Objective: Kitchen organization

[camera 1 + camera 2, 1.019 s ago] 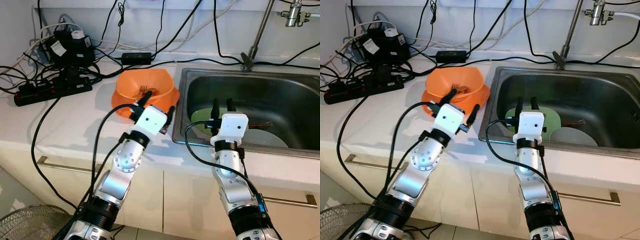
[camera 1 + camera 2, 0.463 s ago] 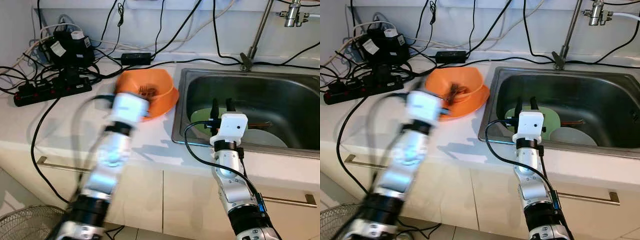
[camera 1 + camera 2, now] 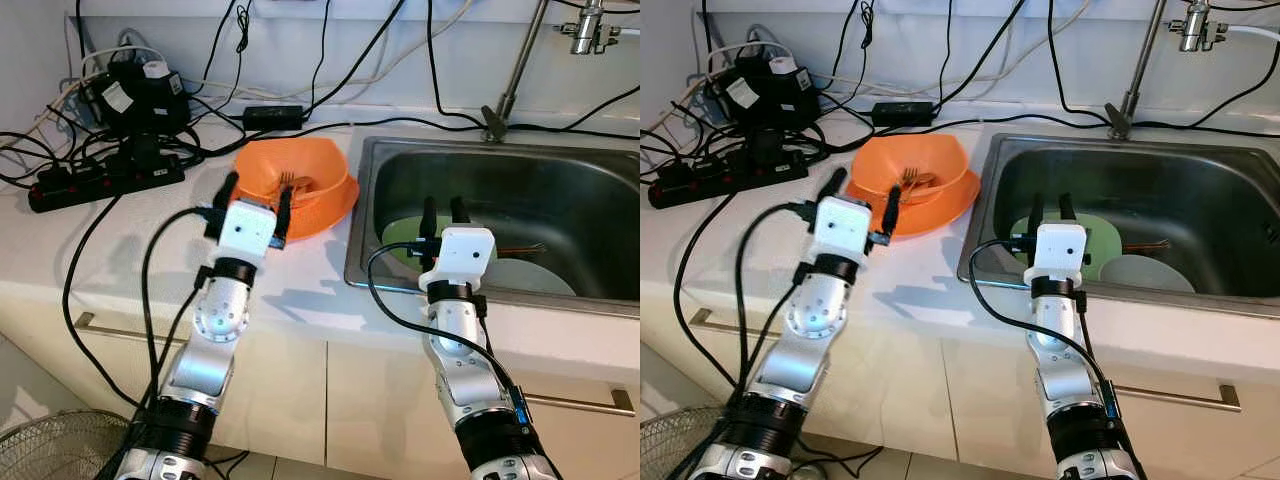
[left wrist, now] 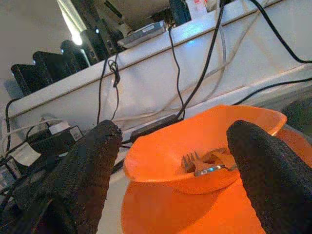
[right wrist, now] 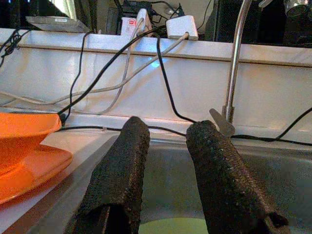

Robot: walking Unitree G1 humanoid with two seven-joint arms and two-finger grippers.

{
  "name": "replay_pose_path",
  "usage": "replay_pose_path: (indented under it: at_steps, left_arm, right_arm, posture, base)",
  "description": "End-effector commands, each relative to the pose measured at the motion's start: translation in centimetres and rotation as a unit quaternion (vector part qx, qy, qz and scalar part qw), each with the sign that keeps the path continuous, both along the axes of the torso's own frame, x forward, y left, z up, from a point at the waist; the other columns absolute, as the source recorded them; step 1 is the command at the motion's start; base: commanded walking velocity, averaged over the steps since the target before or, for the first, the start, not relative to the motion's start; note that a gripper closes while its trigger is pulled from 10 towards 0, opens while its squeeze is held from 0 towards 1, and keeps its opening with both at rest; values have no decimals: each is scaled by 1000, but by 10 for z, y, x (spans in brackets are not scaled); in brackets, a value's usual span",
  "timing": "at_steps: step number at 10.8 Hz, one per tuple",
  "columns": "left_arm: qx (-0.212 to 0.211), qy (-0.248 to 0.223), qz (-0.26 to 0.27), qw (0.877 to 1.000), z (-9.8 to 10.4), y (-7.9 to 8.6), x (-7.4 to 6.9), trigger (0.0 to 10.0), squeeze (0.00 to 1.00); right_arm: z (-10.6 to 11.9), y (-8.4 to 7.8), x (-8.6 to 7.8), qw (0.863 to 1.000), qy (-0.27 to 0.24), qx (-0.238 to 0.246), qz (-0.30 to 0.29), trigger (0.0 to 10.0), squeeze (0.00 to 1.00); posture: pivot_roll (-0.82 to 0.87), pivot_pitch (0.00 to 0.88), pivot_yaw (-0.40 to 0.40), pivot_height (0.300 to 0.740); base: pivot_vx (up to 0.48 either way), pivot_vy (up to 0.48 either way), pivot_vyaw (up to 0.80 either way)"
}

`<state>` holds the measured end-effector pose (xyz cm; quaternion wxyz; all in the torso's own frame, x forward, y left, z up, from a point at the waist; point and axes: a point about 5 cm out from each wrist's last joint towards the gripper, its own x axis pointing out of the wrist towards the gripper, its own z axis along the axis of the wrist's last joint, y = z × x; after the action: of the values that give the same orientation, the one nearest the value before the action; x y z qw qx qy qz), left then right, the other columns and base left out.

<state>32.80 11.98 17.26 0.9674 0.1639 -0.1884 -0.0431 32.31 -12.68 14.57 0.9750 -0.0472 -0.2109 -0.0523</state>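
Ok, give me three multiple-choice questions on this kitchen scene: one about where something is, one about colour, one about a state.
1. Where does the fork lie?
A. in the orange bowl
B. in the sink
C. on the power strip

2. What colour is the plate under the right gripper?
A. red
B. green
C. black

3. How is the left gripper?
A. shut on the fork
B. shut on a cable
C. open

Answers: 1 A, the tines show inside the bowl; 2 B, pale green lies in the sink; 3 C, its fingers stand wide apart, empty.

Glossy orange plastic bowl [image 3: 292,172]; brushed steel sink [image 3: 560,190]; metal fork [image 4: 202,163].
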Motion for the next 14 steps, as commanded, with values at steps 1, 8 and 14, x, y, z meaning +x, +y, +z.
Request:
replay_pose_path:
  at_steps: [1,8,14]
  left_arm:
    - [0,7,10,1000,-2,1,2,10000,0]
    - [17,40,36,998,-10,1,11,10000,0]
    - [30,45,-2,999,-7,-17,19,10000,0]
  right_arm:
    - [1,1,0,1000,-1,0,0,10000,0]
    - [0,1,0,1000,-1,2,-4,10000,0]
    - [1,0,1,1000,-3,2,-6,10000,0]
  posture:
    - [38,0,63,740]
    - [38,0,69,740]
    - [35,0,72,740]
  base:
    - [0,0,0]
    - [0,0,0]
    - [0,0,0]
